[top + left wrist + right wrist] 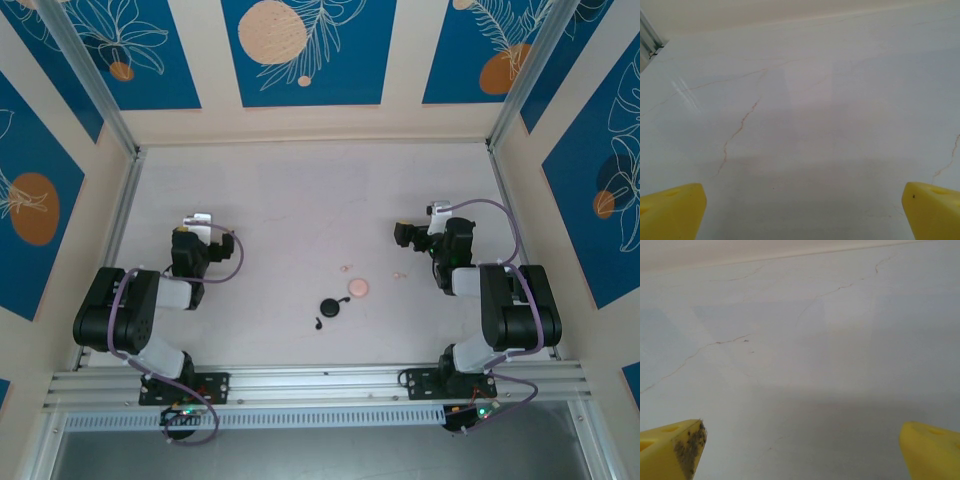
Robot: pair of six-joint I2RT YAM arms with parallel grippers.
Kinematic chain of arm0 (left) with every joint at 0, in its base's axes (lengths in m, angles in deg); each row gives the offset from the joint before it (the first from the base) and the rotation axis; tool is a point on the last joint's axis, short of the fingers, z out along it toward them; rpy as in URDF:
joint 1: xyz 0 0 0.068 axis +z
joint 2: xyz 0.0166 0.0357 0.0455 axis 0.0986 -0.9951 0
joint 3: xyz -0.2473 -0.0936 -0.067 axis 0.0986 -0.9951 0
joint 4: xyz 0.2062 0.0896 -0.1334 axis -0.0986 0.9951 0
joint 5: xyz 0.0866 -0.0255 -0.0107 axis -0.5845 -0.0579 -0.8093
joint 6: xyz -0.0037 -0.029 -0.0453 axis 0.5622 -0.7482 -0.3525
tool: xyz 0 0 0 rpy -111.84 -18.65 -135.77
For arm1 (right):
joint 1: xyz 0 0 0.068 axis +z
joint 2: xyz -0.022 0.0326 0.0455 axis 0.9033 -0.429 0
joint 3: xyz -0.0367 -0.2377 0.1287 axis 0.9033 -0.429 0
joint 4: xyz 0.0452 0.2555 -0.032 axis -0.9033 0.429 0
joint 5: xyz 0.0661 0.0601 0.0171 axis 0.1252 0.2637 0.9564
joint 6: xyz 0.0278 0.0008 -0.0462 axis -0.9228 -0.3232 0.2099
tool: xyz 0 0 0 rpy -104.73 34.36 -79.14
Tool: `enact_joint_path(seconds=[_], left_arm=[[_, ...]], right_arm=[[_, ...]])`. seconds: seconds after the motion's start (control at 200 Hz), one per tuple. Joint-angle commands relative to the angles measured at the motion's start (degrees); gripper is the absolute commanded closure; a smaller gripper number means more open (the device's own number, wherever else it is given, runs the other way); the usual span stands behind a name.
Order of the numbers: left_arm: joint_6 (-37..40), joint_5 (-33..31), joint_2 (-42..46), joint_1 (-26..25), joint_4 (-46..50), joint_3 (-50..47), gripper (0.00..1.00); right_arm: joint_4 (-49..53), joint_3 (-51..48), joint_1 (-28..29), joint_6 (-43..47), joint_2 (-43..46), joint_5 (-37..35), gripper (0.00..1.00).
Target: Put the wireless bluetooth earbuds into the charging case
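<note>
While your left gripper (802,212) and right gripper (802,450) hang spread wide, holding nothing, the pink case (358,288) and black case (331,307) sit on the table (260,200): a pink earbud (346,268) at the pink case's 11 o'clock, a second pink earbud (398,275) at 2, a black earbud (317,323) at the black case's 7

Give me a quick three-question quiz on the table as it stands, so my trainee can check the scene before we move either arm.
1. True or false: the left gripper holds an earbud between its fingers.
2. In the top view, where does the black case lie relative to the pink case?
A) lower left of it, nearer the arm bases
B) stacked on top of it
C) far behind it, by the back wall
3. In one word, how do the fingers of the right gripper stand?

Key
1. False: nothing lies between the left gripper's fingers.
2. A
3. Open
</note>
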State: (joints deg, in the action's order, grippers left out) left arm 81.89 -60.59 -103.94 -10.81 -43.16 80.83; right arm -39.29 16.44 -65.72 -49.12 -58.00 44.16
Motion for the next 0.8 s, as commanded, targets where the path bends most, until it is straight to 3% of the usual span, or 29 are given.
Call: enact_joint_path(seconds=[0.0,0.16,0.315,0.55,0.795], left_arm=[[0.42,1.31,-0.07,0.62,-0.38,1.11,0.00],[0.72,1.81,0.26,0.58,-0.42,0.93,0.00],[1.51,2.19,4.62,0.15,4.64,1.79,0.01],[-0.10,0.60,14.43,-1.94,26.83,9.73,0.04],[-4.10,1.44,16.76,-6.70,47.41,19.81,0.11]], right_arm=[[-2.29,-0.41,-0.14,0.92,-0.10,-0.26,0.01],[-2.38,-0.53,-0.12,0.81,0.20,-0.51,0.01],[12.68,6.10,0.41,0.65,4.37,-1.98,0.01],[36.54,16.59,2.12,1.14,11.79,-2.59,0.01],[59.00,27.70,3.91,-0.18,14.16,-0.43,0.01]])
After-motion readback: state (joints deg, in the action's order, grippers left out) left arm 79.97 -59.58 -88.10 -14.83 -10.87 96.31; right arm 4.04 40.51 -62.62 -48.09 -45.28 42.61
